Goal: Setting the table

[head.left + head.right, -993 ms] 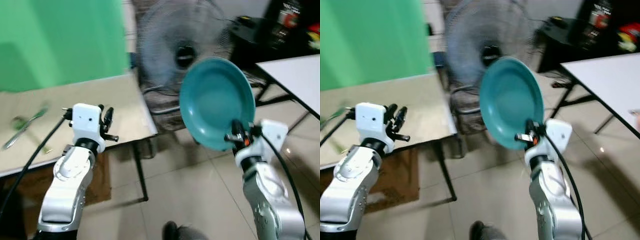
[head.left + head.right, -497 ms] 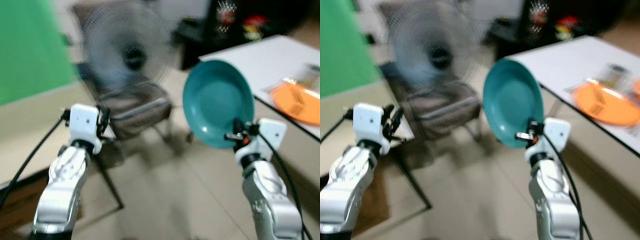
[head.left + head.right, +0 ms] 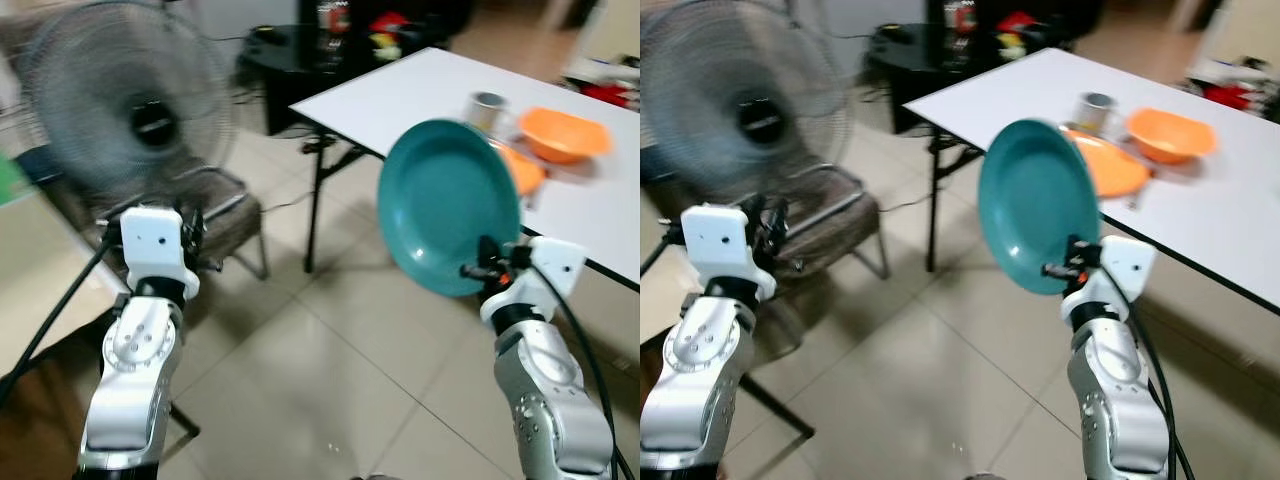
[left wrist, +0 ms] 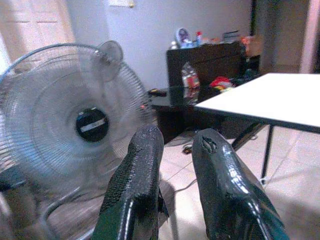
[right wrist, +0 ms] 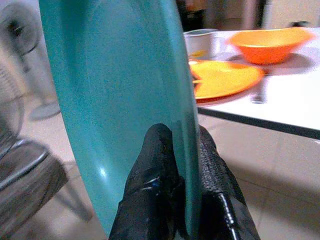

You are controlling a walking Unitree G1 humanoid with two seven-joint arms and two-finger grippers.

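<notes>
Carrying a teal plate (image 3: 447,205) in its right gripper (image 5: 175,167), the robot is facing a white table (image 3: 420,95) that is already partly laid: an orange plate (image 3: 1108,167), an orange bowl (image 3: 565,133) and a metal cup (image 3: 486,108) are sitting on it. By my judgement the task is midway, since the teal plate is not yet on the table and is being held over the tiled floor, near the table's front edge. The right gripper's two black fingers are clamping the plate's lower rim, one finger on each face, so the plate is standing almost upright above the wrist (its hollow side is showing to the head camera). The left gripper (image 4: 172,165) is holding nothing, its fingers standing slightly apart, raised before a standing fan (image 3: 130,105) and a chair (image 3: 205,215).
</notes>
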